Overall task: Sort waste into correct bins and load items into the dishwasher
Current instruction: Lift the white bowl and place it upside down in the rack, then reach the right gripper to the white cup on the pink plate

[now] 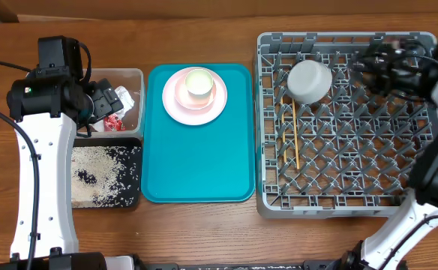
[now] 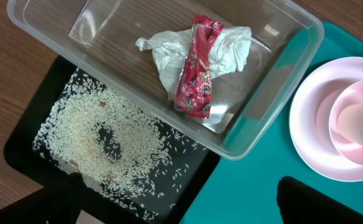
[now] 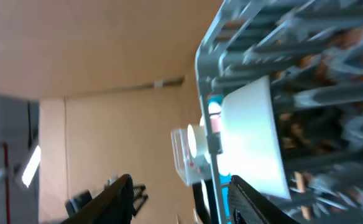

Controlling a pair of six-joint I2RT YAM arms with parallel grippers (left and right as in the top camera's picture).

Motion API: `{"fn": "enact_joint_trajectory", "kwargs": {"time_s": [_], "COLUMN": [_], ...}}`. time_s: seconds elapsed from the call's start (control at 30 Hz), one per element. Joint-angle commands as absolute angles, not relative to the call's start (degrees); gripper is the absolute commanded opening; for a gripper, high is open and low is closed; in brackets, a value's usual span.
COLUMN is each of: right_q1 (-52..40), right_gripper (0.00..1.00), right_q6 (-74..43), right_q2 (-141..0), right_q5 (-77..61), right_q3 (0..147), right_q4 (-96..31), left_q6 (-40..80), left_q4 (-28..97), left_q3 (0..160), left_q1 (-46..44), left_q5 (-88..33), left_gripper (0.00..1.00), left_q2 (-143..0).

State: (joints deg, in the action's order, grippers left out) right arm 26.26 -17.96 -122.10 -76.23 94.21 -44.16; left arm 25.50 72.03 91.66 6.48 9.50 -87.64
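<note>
My left gripper (image 2: 184, 202) hangs open and empty, with its dark fingertips (image 2: 315, 199) spread over the black tray (image 2: 200, 177) and the teal tray's edge. Rice (image 2: 101, 137) lies scattered in the black tray. The crumpled napkin (image 2: 166, 53) and the red wrapper (image 2: 197, 71) lie in the clear tub (image 2: 256, 112). On the teal tray (image 1: 196, 165) stands the white plate (image 1: 170, 101) with the pink dish (image 2: 355, 146) and a cup (image 1: 199, 81) stacked on it. In the grey rack (image 1: 354, 150) sit the upturned bowl (image 1: 310, 80) and the chopsticks (image 1: 296, 135). My right gripper (image 1: 373, 61) hovers over the rack's far right, jaws apart and holding nothing.
The right wrist view is blurred. It shows the rack's corner (image 3: 262, 37), the bowl (image 3: 250, 137) and a wall beyond. The tub and the black tray (image 1: 133, 199) stand one behind the other left of the teal tray. Bare wood lies along the table's front.
</note>
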Motion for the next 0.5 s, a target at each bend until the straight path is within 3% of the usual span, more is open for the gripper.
{"fn": "enact_joint_trajectory", "kwargs": {"time_s": [0.0,0.23,0.47], "right_q1": [29.47,24.91,2.31], "right_gripper": [0.51,0.51,0.51], "right_q6": [-17.61,-14.85,-8.82], "right_q2": [-118.83,-106.98,-96.90], "right_q5": [-74.50,-49.78,-25.10], "right_q3": [94.48,94.59,94.59], "right_q4": [-45.84,-49.54,-47.72], "left_q6": [24.84,24.84,24.84], "left_q4": [71.96,71.96,71.96], "left_q3": [92.29,92.29,92.29], "left_q1": [6.63,6.63,6.63], "left_q5": [10.02,10.02,10.04], "left_gripper": [1.00,1.00,1.00], "left_q2": [-87.09,-87.09,-87.11]}}
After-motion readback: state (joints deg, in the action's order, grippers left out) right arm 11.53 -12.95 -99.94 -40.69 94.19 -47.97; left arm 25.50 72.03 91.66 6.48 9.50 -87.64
